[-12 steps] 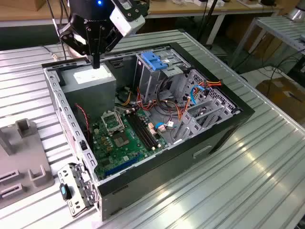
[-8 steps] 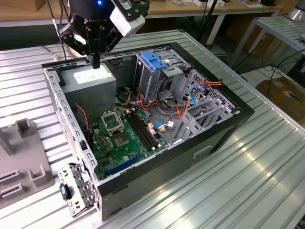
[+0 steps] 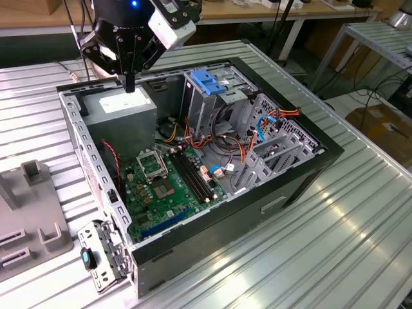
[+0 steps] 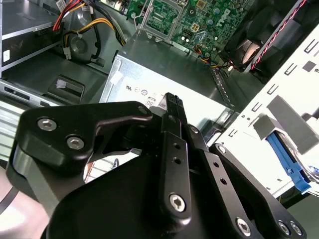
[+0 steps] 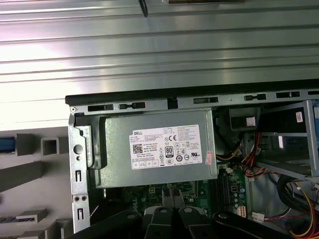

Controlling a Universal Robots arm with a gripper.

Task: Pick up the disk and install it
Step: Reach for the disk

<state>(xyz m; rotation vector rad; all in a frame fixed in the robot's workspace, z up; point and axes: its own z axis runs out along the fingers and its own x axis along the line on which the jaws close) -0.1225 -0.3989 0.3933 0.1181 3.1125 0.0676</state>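
Observation:
My gripper (image 3: 129, 85) hangs over the back corner of the open computer case (image 3: 302, 168), its black fingers (image 4: 172, 103) pressed together with nothing between them. Straight beneath sits the large grey box with a white label (image 5: 164, 149), seen in all three views. The disk stands in the grey fixture. Thin bright blue edges (image 5: 6, 144) show on the grey fixture (image 5: 30, 174) beside the case; they belong to the disk's caddy. A blue plastic bracket with flat tabs (image 3: 207, 82) rests on top of the drive cage inside the case.
The green motherboard (image 3: 164, 187) lies on the case floor amid red, orange and yellow cables (image 3: 241, 151). A metal panel with a blue latch (image 3: 88, 259) stands at the case's near corner. A ribbed metal table (image 3: 335, 244) carries everything; the grey fixture (image 3: 32, 222) sits at the exterior view's left.

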